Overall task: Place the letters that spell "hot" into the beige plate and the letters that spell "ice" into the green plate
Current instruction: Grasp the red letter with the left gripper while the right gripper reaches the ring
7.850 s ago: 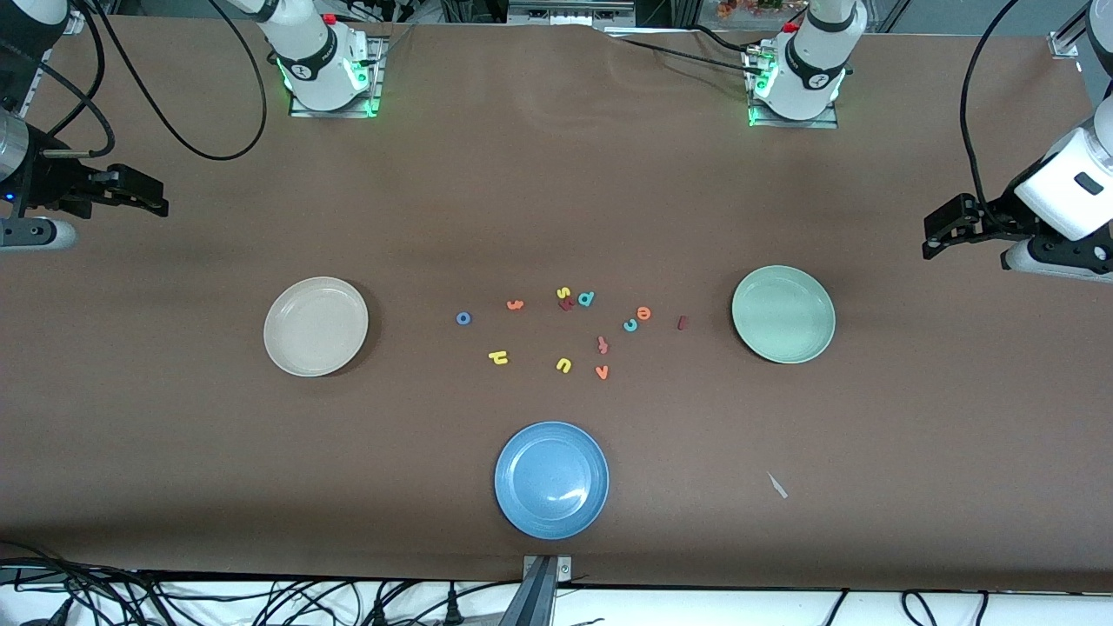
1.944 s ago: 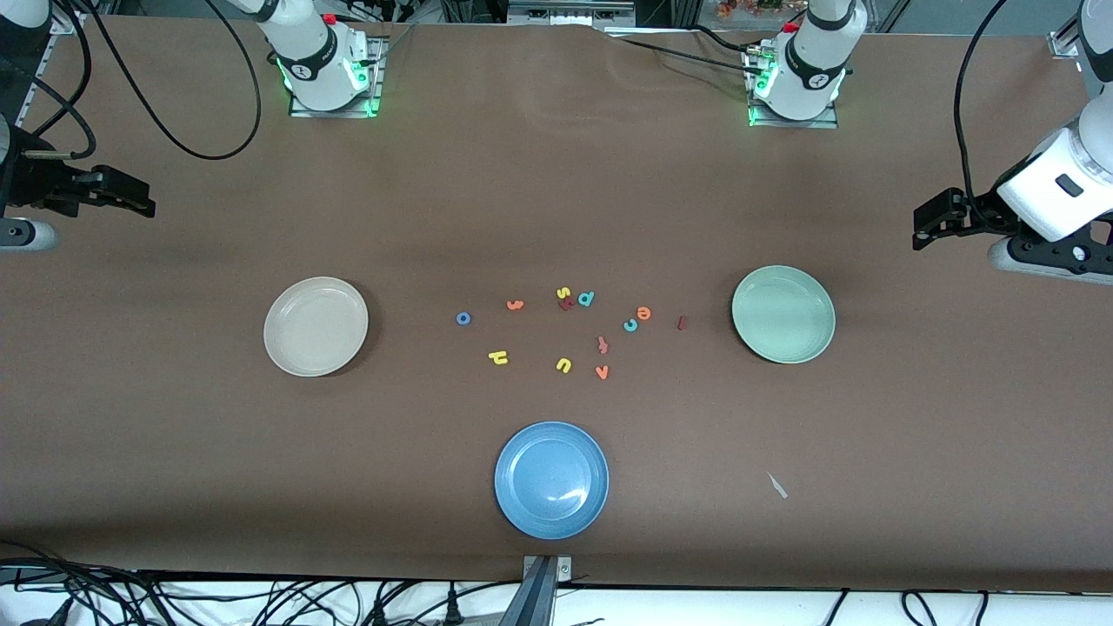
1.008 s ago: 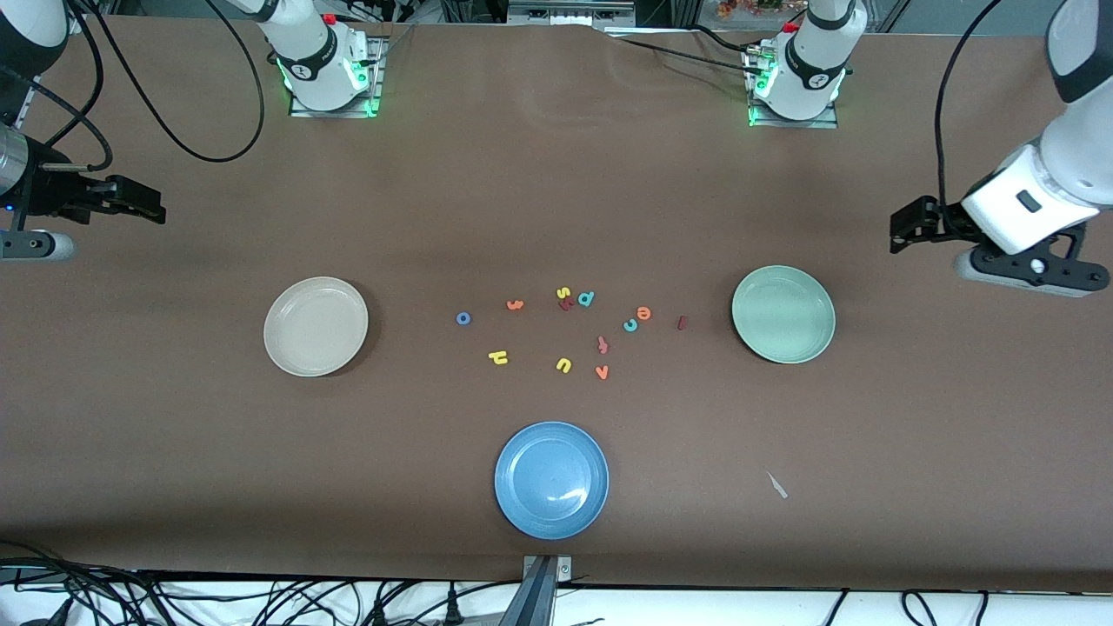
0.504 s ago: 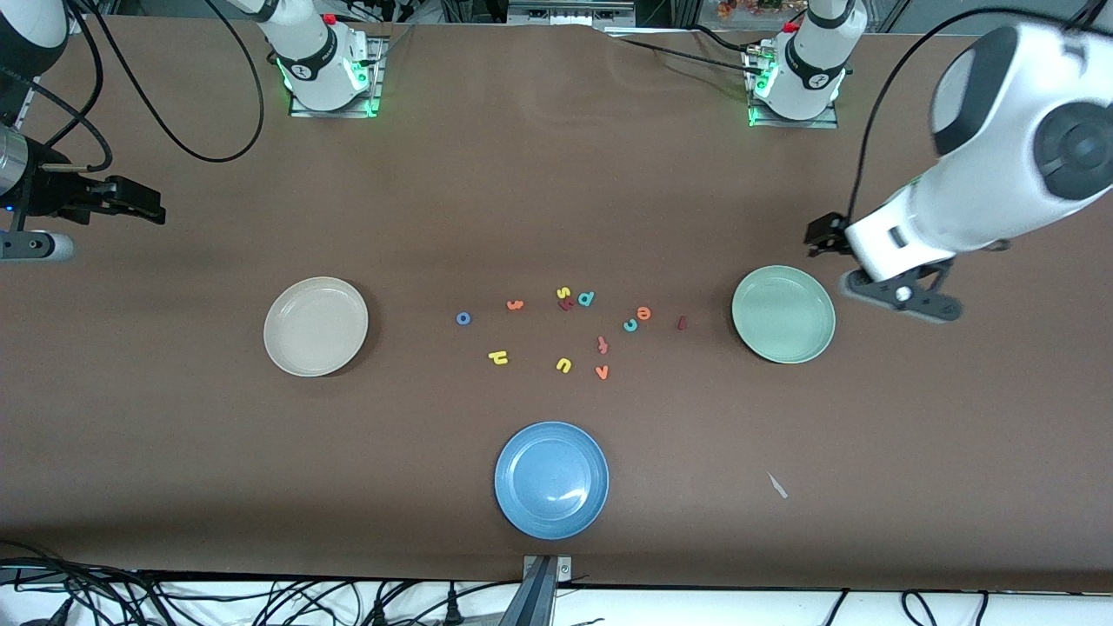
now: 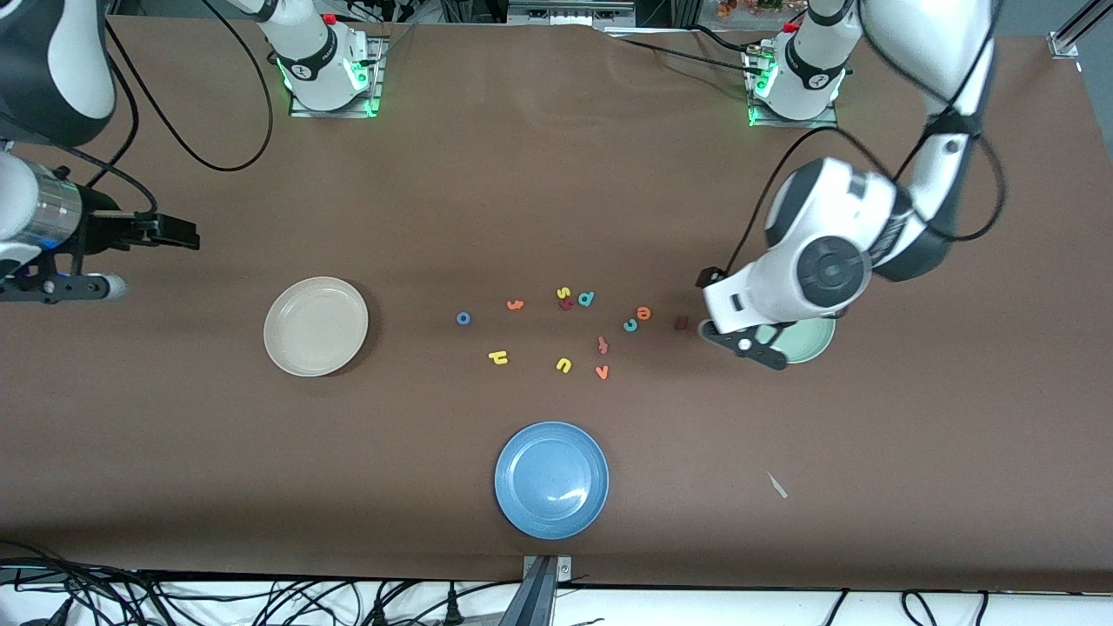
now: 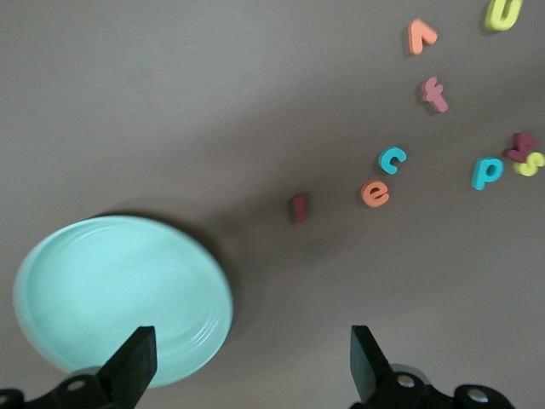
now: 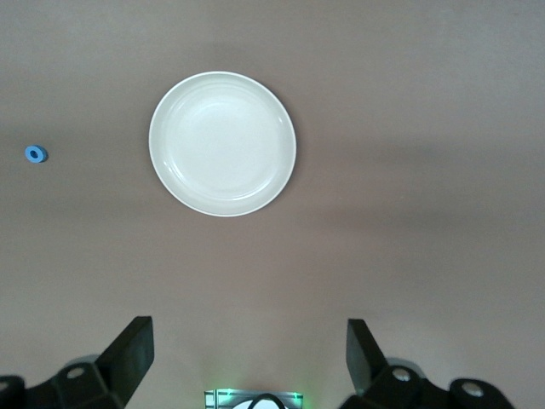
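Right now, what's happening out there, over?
Left tool open, empty, above the green plate's edge, near the red "i". Right tool open, empty, moving toward the beige plate. Plates empty. Nothing blocking.

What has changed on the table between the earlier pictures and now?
The left gripper, open and empty, swung in from the left arm's table end to hover over the pale green plate, beside the dark red foam "i". The right gripper, open, shifted slightly. Letters and the beige plate stayed put.

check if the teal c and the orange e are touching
Apart. The left wrist view shows a thin strip of brown table between the teal c and the orange e; they lie side by side without contact.
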Robot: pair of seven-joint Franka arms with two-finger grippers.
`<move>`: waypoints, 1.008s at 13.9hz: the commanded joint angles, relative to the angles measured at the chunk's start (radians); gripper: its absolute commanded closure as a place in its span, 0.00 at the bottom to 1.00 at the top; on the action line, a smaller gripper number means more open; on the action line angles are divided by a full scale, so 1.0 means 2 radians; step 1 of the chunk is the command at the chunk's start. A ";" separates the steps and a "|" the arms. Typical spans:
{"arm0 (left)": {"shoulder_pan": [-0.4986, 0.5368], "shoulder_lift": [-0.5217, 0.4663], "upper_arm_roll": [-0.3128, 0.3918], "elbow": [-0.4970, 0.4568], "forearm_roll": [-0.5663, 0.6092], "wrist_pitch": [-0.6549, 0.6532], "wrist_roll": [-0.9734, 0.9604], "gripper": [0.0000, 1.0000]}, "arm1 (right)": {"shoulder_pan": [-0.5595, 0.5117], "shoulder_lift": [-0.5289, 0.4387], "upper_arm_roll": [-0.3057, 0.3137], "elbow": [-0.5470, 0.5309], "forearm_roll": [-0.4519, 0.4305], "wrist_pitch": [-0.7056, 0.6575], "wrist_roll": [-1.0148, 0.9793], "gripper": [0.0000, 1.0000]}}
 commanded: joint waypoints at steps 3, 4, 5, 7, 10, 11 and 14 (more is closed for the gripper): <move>-0.019 0.009 0.004 -0.094 -0.008 0.116 -0.007 0.03 | 0.046 0.026 0.003 -0.014 0.008 0.046 0.069 0.00; -0.022 0.009 0.003 -0.109 -0.007 0.136 -0.008 0.16 | 0.066 0.035 0.003 -0.023 0.013 0.067 0.093 0.00; -0.022 0.012 0.003 -0.125 -0.007 0.159 -0.010 0.26 | 0.076 0.040 0.003 -0.029 0.025 0.089 0.128 0.00; -0.023 0.022 0.003 -0.141 -0.008 0.198 -0.013 0.34 | 0.102 0.053 0.003 -0.042 0.052 0.120 0.179 0.00; -0.041 0.031 0.003 -0.137 -0.007 0.210 -0.038 0.40 | 0.130 0.055 0.003 -0.096 0.056 0.196 0.211 0.00; -0.046 0.037 0.004 -0.137 -0.004 0.222 -0.050 0.40 | 0.140 0.055 0.003 -0.117 0.056 0.225 0.219 0.00; -0.050 0.047 0.005 -0.136 0.000 0.246 -0.059 0.40 | 0.177 0.058 0.003 -0.193 0.059 0.345 0.276 0.00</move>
